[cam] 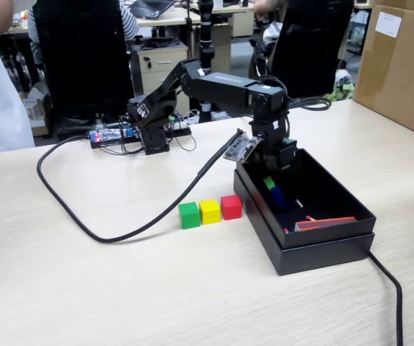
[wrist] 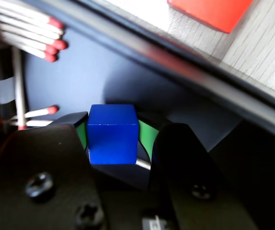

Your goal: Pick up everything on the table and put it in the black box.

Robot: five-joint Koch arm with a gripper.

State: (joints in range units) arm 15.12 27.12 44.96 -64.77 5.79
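The black box (cam: 327,249) sits on the pale wood table (cam: 120,288), right of centre in the fixed view. My gripper (cam: 272,189) reaches down into its far end. In the wrist view my gripper (wrist: 112,130) has its green-padded jaws against both sides of the blue cube (wrist: 112,134), just above the box floor (wrist: 94,76). The blue cube also shows in the fixed view (cam: 278,197). The green cube (cam: 188,215), yellow cube (cam: 209,211) and red cube (cam: 231,207) stand in a row on the table just left of the box. The red cube also shows in the wrist view (wrist: 214,12), outside the rim.
Red-tipped sticks (wrist: 41,33) and a flat red-orange strip (cam: 324,224) lie inside the box. A black cable (cam: 84,216) loops across the table's left half, and another (cam: 387,281) runs off at the front right. A brown carton (cam: 402,65) stands at the back right.
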